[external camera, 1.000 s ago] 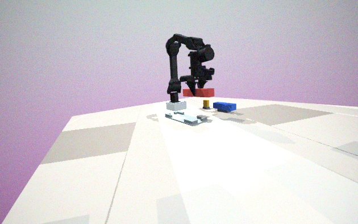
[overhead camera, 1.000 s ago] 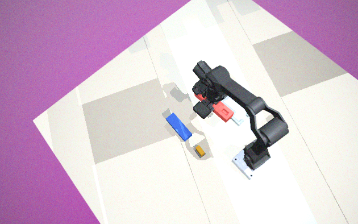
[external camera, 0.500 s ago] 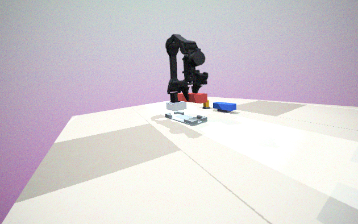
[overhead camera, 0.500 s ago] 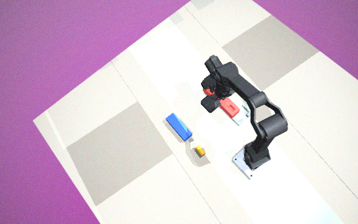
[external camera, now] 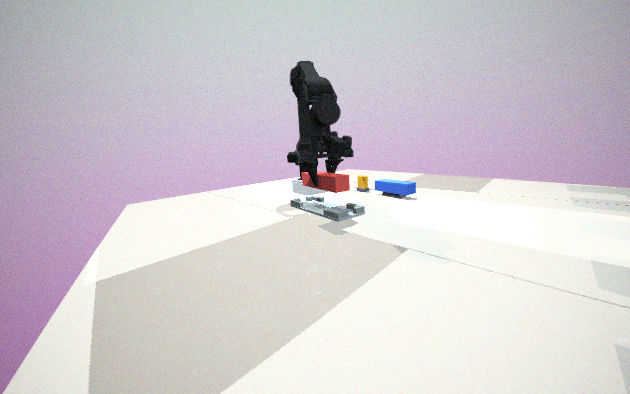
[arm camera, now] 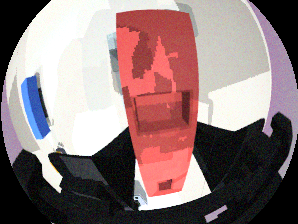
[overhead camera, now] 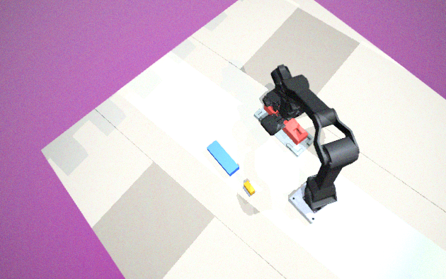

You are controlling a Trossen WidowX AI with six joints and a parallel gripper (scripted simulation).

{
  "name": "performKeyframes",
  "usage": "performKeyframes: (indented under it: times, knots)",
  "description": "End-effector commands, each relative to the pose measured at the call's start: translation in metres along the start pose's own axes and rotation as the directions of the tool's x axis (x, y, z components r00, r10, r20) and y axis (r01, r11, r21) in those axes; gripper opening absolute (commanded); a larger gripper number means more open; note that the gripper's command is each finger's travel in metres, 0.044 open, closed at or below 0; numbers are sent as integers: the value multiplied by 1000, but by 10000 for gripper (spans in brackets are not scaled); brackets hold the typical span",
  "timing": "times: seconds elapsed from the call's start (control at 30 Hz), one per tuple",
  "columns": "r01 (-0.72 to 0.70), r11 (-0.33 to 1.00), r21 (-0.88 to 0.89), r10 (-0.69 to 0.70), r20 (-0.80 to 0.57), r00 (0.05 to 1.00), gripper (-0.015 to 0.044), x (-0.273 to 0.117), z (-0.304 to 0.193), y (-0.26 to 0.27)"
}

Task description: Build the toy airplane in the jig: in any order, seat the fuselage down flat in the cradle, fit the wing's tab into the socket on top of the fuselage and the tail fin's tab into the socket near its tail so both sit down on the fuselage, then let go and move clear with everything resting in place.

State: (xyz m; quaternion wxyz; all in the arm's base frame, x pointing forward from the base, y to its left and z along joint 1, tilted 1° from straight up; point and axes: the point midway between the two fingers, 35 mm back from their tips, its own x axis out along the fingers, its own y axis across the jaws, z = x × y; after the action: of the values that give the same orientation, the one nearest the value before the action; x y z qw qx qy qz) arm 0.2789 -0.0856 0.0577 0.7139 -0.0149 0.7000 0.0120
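The red fuselage (overhead camera: 291,127) (external camera: 336,182) (arm camera: 160,82) is held roughly level above the pale grey jig (overhead camera: 295,149) (external camera: 327,212) (arm camera: 114,60), running roughly along its length. A gap shows between them in the exterior view. My gripper (overhead camera: 282,118) (external camera: 321,179) (arm camera: 157,124) is shut on the fuselage, one finger on each side. The large and small sockets face up in the wrist view. The blue wing (overhead camera: 222,158) (external camera: 395,187) (arm camera: 35,110) lies off to the side, with something dark beneath it. The yellow tail fin (overhead camera: 249,188) (external camera: 363,181) stands near the wing's end. The arm and fuselage hide much of the jig.
The arm's base plate (overhead camera: 301,205) stands near the jig's near end in the top view. The wing and tail fin are on the other side of the held fuselage from the tabletop's far right edge in that view.
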Motion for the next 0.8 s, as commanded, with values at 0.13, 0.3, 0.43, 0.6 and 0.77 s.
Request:
performKeyframes:
  times: [0.13, 0.3, 0.43, 0.6, 0.77]
  knots:
    - [2, 1000, -2, -2, -2, 1000, 131, 2, -1, -3]
    - [2, 1000, -2, -2, -2, 1000, 196, 3, -1, -3]
    - [2, 1000, -2, -2, -2, 1000, 196, 3, -1, -3]
    - [2, 1000, -2, -2, -2, 1000, 196, 4, -1, -3]
    - [2, 1000, -2, -2, -2, 1000, 196, 11, -1, -3]
